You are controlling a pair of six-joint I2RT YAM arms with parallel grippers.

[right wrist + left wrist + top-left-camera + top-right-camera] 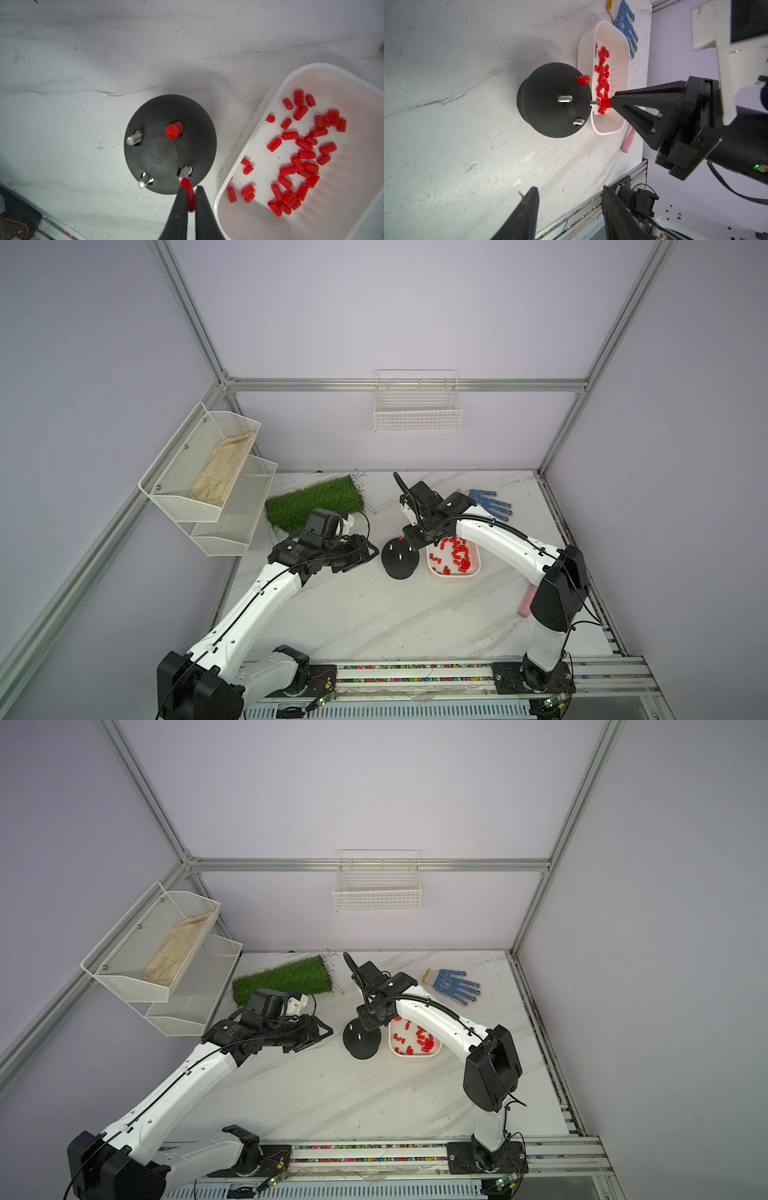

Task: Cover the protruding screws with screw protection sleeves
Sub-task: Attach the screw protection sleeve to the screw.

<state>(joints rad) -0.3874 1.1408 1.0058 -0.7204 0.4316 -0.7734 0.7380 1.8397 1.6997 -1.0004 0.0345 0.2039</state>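
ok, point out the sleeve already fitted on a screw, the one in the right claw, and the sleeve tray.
fitted sleeve (173, 130): right wrist view, its rounded top.
held sleeve (188, 190): right wrist view, exposed red middle.
white tray (357, 185): right wrist view, bare floor.

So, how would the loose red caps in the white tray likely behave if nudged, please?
Probably they roll: the caps are smooth cylinders lying sideways in the tray. Likely light: tiny, and hollow, as the fitted cap on the base suggests. The held cap in the right gripper looks pinched narrow, so perhaps soft.
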